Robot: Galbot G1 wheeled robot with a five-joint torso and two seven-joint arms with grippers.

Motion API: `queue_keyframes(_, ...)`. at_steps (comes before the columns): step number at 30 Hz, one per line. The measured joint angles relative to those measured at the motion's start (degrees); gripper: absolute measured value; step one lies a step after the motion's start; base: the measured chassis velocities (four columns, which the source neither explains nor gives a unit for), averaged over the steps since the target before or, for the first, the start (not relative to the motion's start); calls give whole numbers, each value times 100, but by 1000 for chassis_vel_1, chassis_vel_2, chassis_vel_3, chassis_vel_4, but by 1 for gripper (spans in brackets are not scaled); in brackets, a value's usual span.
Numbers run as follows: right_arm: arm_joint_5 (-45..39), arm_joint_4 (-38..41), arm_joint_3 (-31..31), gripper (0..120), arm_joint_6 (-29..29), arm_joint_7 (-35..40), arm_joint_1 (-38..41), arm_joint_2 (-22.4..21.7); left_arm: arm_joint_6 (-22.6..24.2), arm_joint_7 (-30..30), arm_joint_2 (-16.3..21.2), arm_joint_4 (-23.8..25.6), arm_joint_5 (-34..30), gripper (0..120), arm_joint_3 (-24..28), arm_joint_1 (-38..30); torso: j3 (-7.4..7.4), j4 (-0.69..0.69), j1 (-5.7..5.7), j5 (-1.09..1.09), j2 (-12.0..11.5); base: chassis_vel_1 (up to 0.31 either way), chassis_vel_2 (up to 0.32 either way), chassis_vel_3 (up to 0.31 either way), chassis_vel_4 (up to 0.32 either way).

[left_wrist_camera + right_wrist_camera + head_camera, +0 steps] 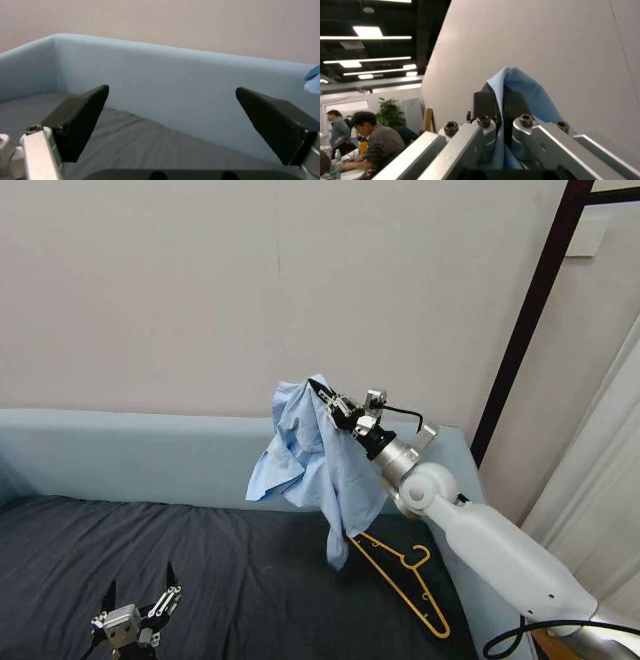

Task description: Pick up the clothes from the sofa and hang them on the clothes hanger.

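Blue shirt (pixel 305 455) is up in the air, its top pinched tight between the right jaws, the rest draping below them above the sofa (pixel 120 455). An orange hanger (pixel 412 582) lies on the seat underneath. Left jaws spread wide, low over the seat, well apart.

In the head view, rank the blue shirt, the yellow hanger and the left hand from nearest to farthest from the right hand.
1. Blue shirt: clamped in the right hand, held high.
2. Yellow hanger: lying on the sofa below it.
3. Left hand: low, on the robot's left.
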State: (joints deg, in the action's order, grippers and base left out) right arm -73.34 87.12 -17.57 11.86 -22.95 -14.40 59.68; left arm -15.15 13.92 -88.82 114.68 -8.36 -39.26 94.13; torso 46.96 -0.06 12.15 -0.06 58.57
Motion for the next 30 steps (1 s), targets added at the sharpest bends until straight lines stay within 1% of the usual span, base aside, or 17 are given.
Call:
queue_keyframes(2,302,-76,-12,0,85,-47,-286,-19,-12,3,-9,2,1,100,11,11,-1,1,0,0,1,0,0,0,0)
queue_keyframes(3,572,-134,-24,0,123,6,-611,-62,-24,6,-11,8,3,100,11,26,0,1,0,1,0,0,0,0,0)
queue_keyframes(4,572,-134,-24,0,123,6,-611,-62,-24,6,-11,8,3,100,11,26,0,1,0,1,0,0,0,0,0)
queue_keyframes(6,1223,-283,-22,0,136,304,-1336,-185,-37,10,-10,26,5,100,6,43,0,-2,0,4,0,0,0,0,0)
queue_keyframes(8,2075,-409,52,0,-5,776,-1924,-322,-40,13,-3,29,6,100,-6,47,0,-3,0,5,0,0,0,0,0)
queue_keyframes(9,2075,-409,52,0,-5,776,-1924,-322,-40,13,-3,29,6,100,-6,47,0,-3,0,5,0,0,0,0,0)
queue_keyframes(12,3185,-495,261,0,-417,1401,-2690,-538,-42,17,-10,27,16,100,-5,41,0,-3,-1,4,0,0,0,0,0)
queue_keyframes(13,3185,-495,261,0,-417,1401,-2690,-538,-42,17,-10,27,16,100,-5,41,0,-3,-1,4,0,0,0,0,0)
queue_keyframes(15,3762,-586,498,0,-660,1468,-3210,-683,-45,18,-20,1,47,100,15,31,0,-4,-1,4,0,0,0,0,0)
queue_keyframes(18,4434,-609,1069,0,-1052,1091,-3991,-915,-47,17,-38,-56,94,100,55,-7,-1,-4,-1,3,1,0,0,0,0)
queue_keyframes(19,4434,-609,1069,0,-1052,1091,-3991,-915,-47,17,-38,-56,94,100,55,-7,-1,-4,-1,3,1,0,0,0,0)
queue_keyframes(22,4660,-363,1412,0,-1290,940,-4416,-1034,-47,16,-58,-101,136,100,101,-33,-1,0,-1,3,1,0,0,0,0)
queue_keyframes(25,4666,-227,1572,8,-1277,656,-4620,-1068,-47,13,-62,-138,157,100,117,-49,-1,0,0,2,0,0,0,0,0)
queue_keyframes(27,4661,-120,1732,17,-1079,123,-4828,-1072,-47,8,-49,-201,165,100,126,-74,-1,-2,-1,1,0,0,0,0,0)
queue_keyframes(28,4646,-111,1745,19,-987,-21,-4861,-1066,-47,6,-38,-218,165,100,127,-78,-1,-2,-1,1,1,0,0,0,0)
queue_keyframes(29,4571,-111,1765,26,-788,-358,-4894,-1035,-46,1,-5,-256,165,100,126,-86,-1,-3,-1,1,1,0,0,0,0)
queue_keyframes(30,4571,-111,1765,26,-788,-358,-4894,-1035,-46,1,-5,-256,165,100,126,-86,-1,-3,-1,1,1,0,0,0,0)
